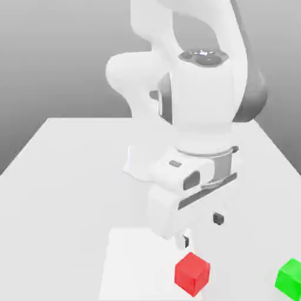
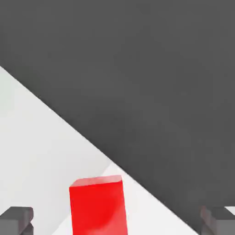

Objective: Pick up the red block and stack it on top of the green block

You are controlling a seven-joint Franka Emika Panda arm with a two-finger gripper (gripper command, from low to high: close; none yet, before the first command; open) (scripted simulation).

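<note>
- I've got the arm (image 1: 194,88) towering over the middle of the desk (image 1: 64,176), wrist bent down, hand pointing at the tabletop.
- Desk is plain white, and both cubes sit along its near edge in the exterior view.
- Claw (image 1: 203,230) hangs above the desk with its two dark fingertips (image 1: 218,219) spread wide, nothing between them, nothing pinched.
- Red block (image 1: 192,273) rests flat on the desk, just past the claw toward the robot's base, slightly below the fingertips and not touching them.
- In the hand view the red block (image 2: 97,205) shows between the two fingers (image 2: 16,219), closer to one than the other, so I judge the claw isn't centred over it yet.
- That's the relation that counts: I reckon the hand needs a small shift toward the robot's base to straddle the cube, then a straight drop.
- The cube looks turned a little against the finger line; can't tell how much.
- Green block (image 1: 290,277) sits at the near edge toward the exterior view's right, well apart from the red one, top face bare.
</note>
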